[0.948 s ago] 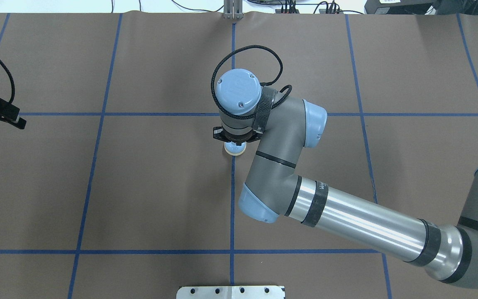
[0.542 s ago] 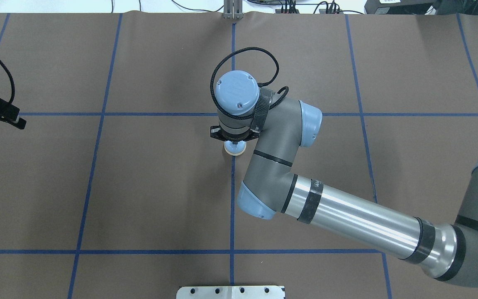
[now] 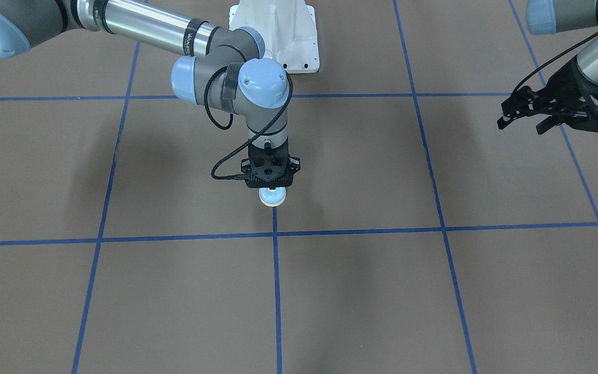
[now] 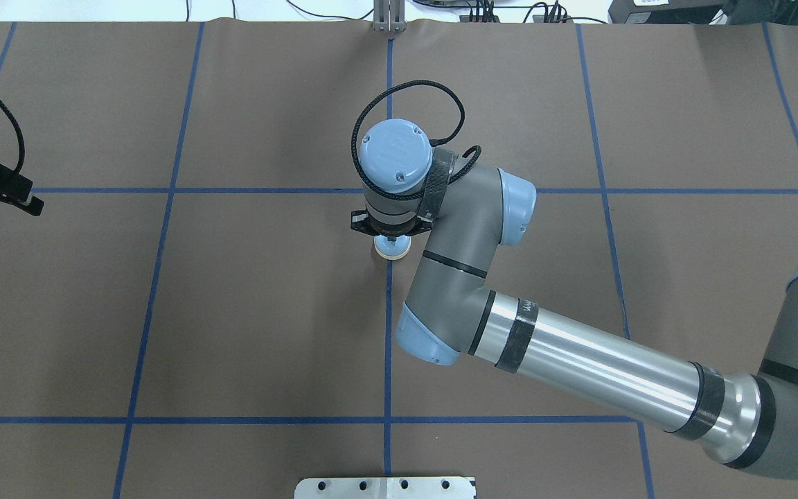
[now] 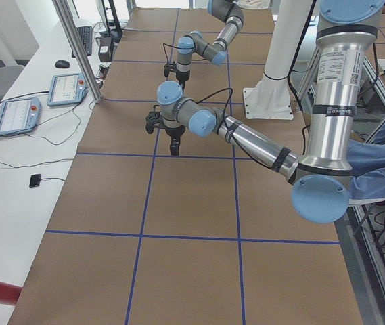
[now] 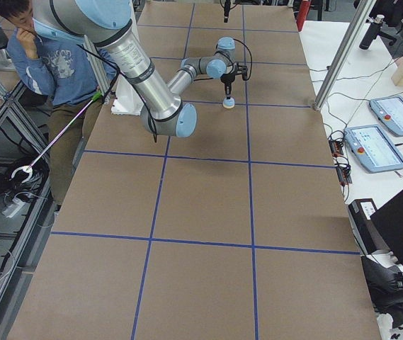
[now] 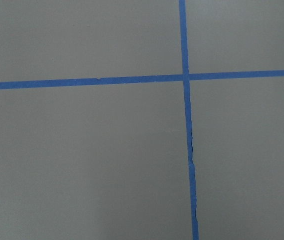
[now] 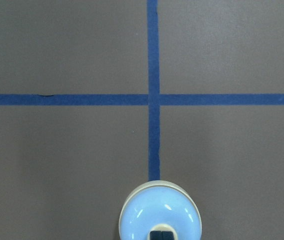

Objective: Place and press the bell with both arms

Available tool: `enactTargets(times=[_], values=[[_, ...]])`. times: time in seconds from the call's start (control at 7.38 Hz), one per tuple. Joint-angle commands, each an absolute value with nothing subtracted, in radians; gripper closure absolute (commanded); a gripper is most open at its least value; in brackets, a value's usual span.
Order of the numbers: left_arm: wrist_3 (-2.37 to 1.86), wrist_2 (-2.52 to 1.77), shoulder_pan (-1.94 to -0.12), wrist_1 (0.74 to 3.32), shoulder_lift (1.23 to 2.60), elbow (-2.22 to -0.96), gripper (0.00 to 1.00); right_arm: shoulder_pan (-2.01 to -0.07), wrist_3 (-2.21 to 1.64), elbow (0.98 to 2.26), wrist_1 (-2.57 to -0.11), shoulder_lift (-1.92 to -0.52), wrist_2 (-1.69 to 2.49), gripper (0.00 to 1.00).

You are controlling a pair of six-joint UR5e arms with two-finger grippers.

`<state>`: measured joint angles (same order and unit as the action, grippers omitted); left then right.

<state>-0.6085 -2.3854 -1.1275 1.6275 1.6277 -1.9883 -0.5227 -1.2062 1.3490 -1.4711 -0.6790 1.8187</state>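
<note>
Right wrist-mounted: light-blue domed bell (image 8: 159, 212), cream base.

No text can be read: the white lettering (image 4: 528, 309) on the right arm (image 4: 600, 360) is too small, and the label (image 5: 333, 71) on the left arm (image 5: 331, 128) is blurred.

My right arm (image 4: 579, 360) reaches to mid-bench (image 4: 233, 312), wrist vertical. The right gripper (image 3: 272, 189) points straight down, fingers pinched on the bell (image 3: 272, 198) top. My left arm (image 3: 597, 57) sits out at my side, left gripper (image 3: 522, 124) raised, fingers spread, holding nothing.
</note>
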Motion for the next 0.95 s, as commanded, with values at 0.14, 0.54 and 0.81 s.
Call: enactTargets(times=[0.14,0.54,0.81], values=[[-0.611,-2.387,-1.127,1.626,1.628,-1.996,0.03,-0.564,-1.207,1.382,-1.486,-0.666,1.911,1.0],[-0.573,-2.385,-1.131,1.626,1.628,-1.988,0.03,-0.639,-1.191,1.723,-1.585,-0.908,1.917,1.0],[-0.432,-2.385,-1.167,1.626,1.573,-1.982,0.03,-0.73,-1.168,1.887,-1.588,-1.099,1.948,1.0]])
